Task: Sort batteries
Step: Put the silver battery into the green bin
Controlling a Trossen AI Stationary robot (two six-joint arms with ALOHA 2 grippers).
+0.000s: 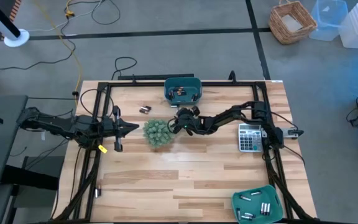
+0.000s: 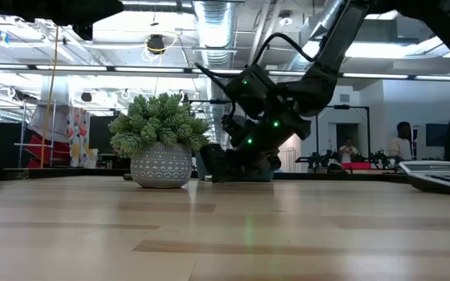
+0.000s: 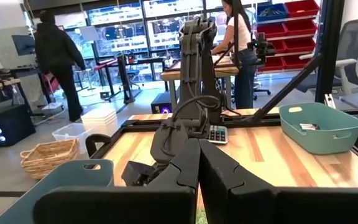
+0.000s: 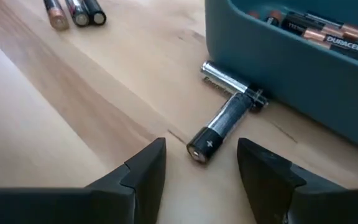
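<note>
Batteries [image 4: 319, 32] in teal bin [image 4: 291, 68] read "DURACELL".

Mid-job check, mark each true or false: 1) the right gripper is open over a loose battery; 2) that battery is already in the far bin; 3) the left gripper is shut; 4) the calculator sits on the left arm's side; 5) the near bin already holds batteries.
1) True. The right gripper is open, its fingers either side of a battery lying on the table.
2) False. It lies on the wood just outside the far bin.
3) True. The left gripper is shut and holds nothing.
4) False. The calculator lies on the right arm's side.
5) True. Several batteries lie in the near bin.
</note>
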